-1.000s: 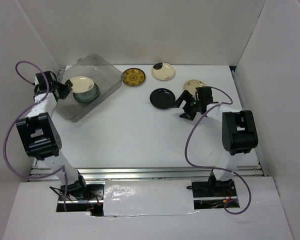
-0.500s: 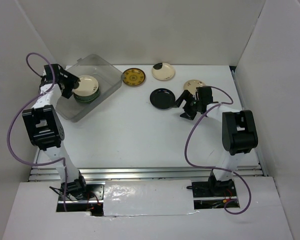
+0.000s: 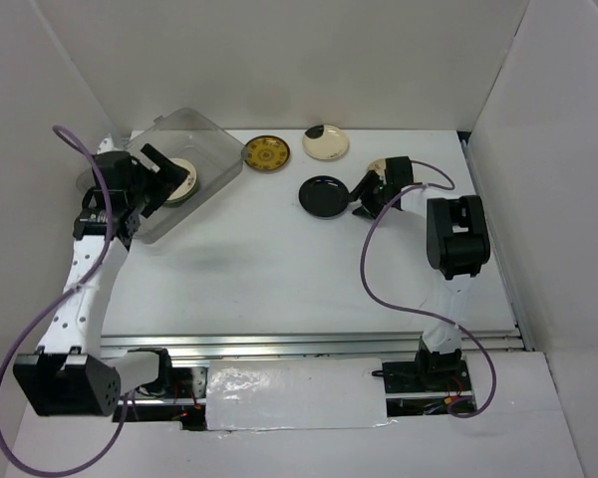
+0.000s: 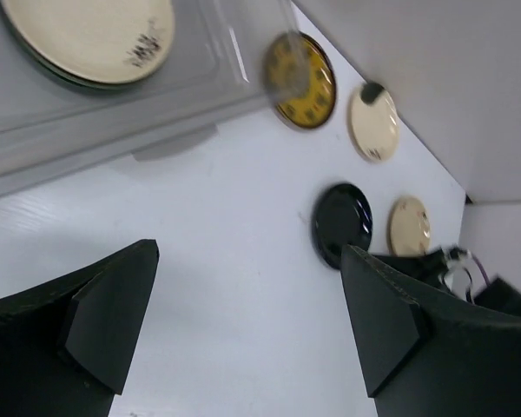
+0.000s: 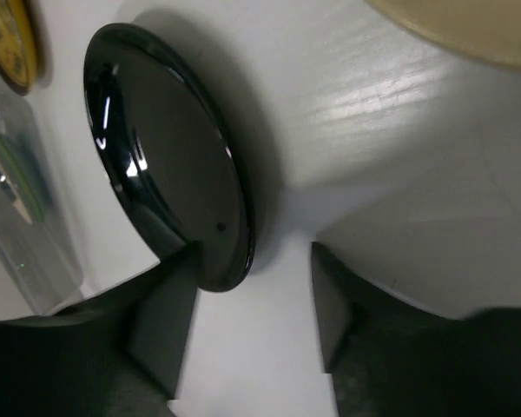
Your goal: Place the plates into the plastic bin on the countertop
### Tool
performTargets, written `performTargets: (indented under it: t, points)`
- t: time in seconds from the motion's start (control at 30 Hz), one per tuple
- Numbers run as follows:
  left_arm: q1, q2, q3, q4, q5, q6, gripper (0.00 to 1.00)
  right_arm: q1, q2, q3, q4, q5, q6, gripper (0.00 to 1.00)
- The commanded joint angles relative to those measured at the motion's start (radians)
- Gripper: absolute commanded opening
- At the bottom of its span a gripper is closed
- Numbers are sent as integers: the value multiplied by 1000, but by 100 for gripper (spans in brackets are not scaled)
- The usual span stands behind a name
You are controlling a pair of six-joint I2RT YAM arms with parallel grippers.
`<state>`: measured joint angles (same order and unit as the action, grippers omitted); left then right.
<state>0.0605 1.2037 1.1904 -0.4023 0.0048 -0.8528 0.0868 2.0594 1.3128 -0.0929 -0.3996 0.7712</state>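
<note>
The right gripper's (image 5: 253, 287) jaws are held apart, the black plate's (image 5: 161, 165) near rim lying between them, ungripped. Closed on so glossy an edge, the plate may be squeezed out and skid off. The left gripper's (image 4: 247, 295) jaws are spread empty; beyond them, plates (image 4: 87, 35) are stacked in the bin (image 4: 156, 113).

Top view. Back wall (image 3: 279, 60): plain white, 12 o'clock. Left wall (image 3: 20, 119): white, 9 o'clock. Right wall (image 3: 563, 149): white, 3 o'clock. Metal rail (image 3: 299, 345): silver, grooved, runs left to right at 6 o'clock. White board (image 3: 299, 443): just nearer than rail, at frame's 6 o'clock edge. Glossy strip (image 3: 294, 383): wrinkled, lies on board's middle.
</note>
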Motion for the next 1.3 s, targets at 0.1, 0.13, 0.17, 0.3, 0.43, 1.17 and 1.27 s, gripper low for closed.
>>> performTargets:
  t: [0.1,0.13,0.17,0.3,0.43,1.17,1.27]
  points:
    - [-105,-111,-83,-73,0,100,99,28,109,166,-117,10,2,51]
    - [-113,-122,-104,-72,0,109,99,34,120,177,-123,10,2,51]
    - [-114,-131,-115,-69,1,110,99,39,126,180,-120,10,2,50]
    - [-134,-106,-141,-64,41,141,99,56,122,167,-82,13,-9,15]
    - [-206,-27,-126,-12,129,172,99,71,62,142,-119,53,-21,0]
    - [-372,341,17,165,402,150,31,212,-550,-319,205,-456,-21,0]
    - [-364,330,37,126,362,147,0,211,-556,-311,216,-452,-9,0]
